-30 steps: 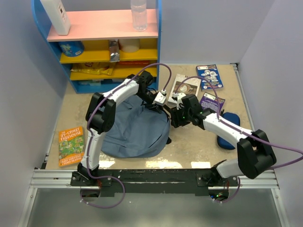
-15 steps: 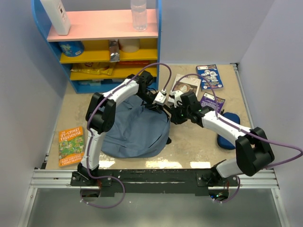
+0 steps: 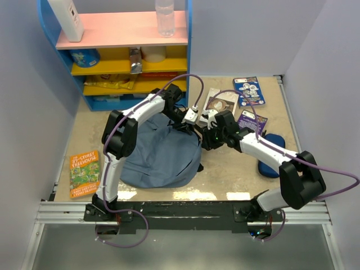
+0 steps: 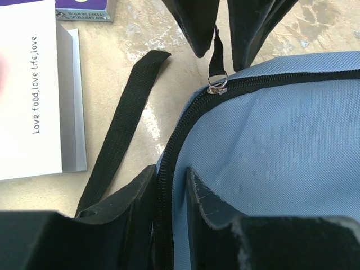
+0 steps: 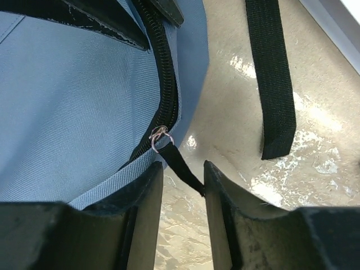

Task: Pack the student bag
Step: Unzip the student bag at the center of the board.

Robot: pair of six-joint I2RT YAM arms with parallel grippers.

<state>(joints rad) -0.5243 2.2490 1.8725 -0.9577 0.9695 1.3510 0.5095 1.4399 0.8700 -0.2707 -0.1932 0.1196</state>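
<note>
Currently pinching zipper seam [image 4: 169,149] of student bag [image 3: 160,154] with left gripper [image 4: 171,171], straddling black zipper pull tab [image 5: 181,166] with right gripper [image 5: 183,167], jaws partly apart, unclamped.

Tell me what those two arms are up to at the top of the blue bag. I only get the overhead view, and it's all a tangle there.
Observer: The right wrist camera shows the right pincer with the black zip pull of the student bag lying between its fingers, jaws apart.
Visitor: And the other arm?
Observer: The left wrist camera shows the left pincer closed on the bag's edge, astride the zipper.
Visitor: Anything lying close by?
Observer: A black strap lies flat on the tabletop beside the bag's edge.
</note>
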